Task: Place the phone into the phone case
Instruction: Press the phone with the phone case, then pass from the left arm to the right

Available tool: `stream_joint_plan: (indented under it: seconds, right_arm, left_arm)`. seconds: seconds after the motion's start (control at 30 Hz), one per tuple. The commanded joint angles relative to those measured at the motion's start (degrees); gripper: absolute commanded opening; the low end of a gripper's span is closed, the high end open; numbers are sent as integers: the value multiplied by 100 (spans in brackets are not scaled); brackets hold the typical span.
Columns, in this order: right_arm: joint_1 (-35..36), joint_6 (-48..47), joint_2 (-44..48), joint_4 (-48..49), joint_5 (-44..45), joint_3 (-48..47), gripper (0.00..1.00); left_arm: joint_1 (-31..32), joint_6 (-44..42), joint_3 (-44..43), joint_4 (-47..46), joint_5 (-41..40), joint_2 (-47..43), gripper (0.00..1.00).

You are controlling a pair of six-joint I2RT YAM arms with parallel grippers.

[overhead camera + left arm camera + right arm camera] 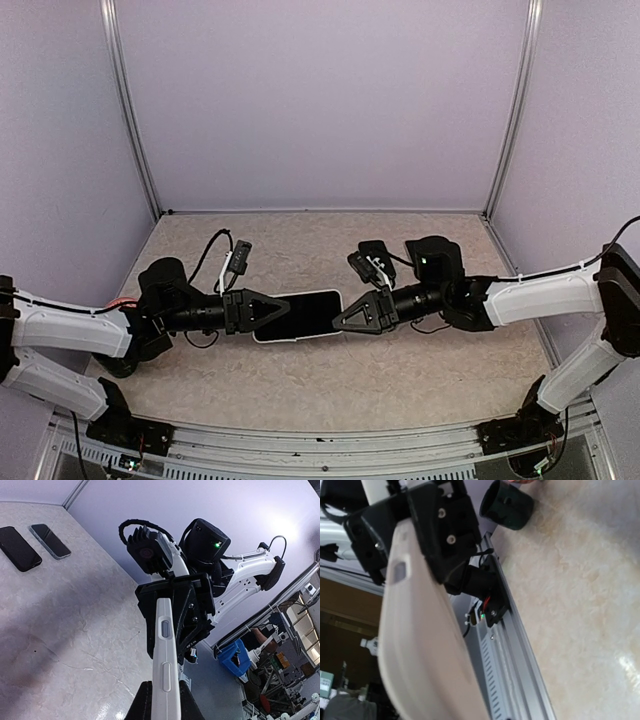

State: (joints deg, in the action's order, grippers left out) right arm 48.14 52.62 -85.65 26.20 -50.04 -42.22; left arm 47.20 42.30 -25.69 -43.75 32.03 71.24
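The white phone case [298,315] hangs level above the table's middle, with the phone's dark screen [300,312] facing up inside it. My left gripper [262,311] is shut on its left end. Edge-on in the left wrist view, the case [165,650] runs up from between my left gripper's [165,702] black fingers [141,703]. My right gripper [345,313] [175,605] closes round the far, right end. The right wrist view shows the blurred case [420,645] filling the left side, with the left gripper [427,535] at its far end; my right fingers are hidden there.
Two more phones, a black one [19,548] and one in a clear case [50,541], lie on the marble table [400,380] near the back wall. The metal rail [520,680] at the near edge holds the arm bases.
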Motion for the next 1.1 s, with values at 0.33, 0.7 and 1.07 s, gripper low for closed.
stream_joint_plan:
  seconds: [0.33, 0.7, 1.07]
  right_arm:
    - [73, -121, -4, -152, -177, -306, 28]
    - [75, -4092, 1236, -4022, 2163, -1300, 99]
    - [775, -6450, 2453, -3875, 3717, -845, 100]
  left_arm:
    - [166, -537, -95, 253, -415, -449, 0]
    - [149, -82, -177, 212, -95, -270, 0]
    - [144, 377, -506, 369, 337, 288, 0]
